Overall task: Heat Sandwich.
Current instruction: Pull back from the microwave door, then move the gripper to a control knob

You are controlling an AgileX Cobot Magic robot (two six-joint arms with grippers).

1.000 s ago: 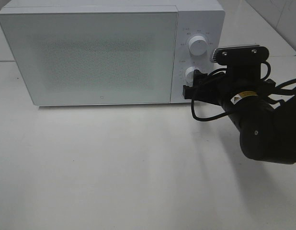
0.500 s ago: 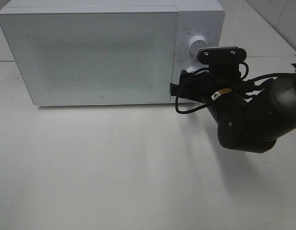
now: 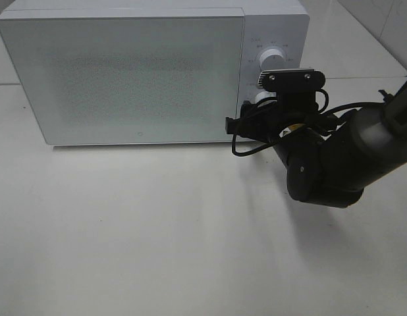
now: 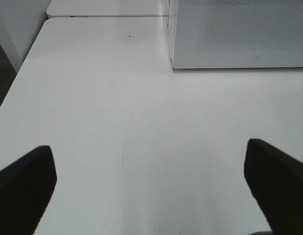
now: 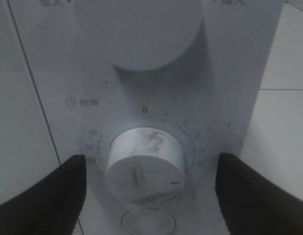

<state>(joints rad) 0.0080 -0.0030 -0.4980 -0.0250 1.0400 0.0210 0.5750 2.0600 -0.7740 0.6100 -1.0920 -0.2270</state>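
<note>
The sandwich is out of view; the white microwave (image 3: 124, 72) has its door shut. My right gripper (image 3: 253, 118) is open at the control panel. In the right wrist view its fingers (image 5: 43, 196) stand on either side of the lower timer knob (image 5: 144, 164) without touching it, and the gripper (image 5: 151, 191) holds nothing. The upper knob (image 5: 137, 29) is above it. My left gripper (image 4: 151, 191) is open and empty over the bare white table (image 4: 122, 122). It does not show in the exterior view.
The microwave (image 4: 239, 34) stands at the back of the white table (image 3: 157, 230). A round button (image 5: 149, 223) sits under the timer knob. The upper knob (image 3: 272, 58) shows above my right wrist camera. The table's left edge (image 4: 24, 63) drops off beside the left arm.
My right arm has moved left and closer to the microwave's control panel, bringing the open gripper around the lower knob. The microwave door has stayed shut.
</note>
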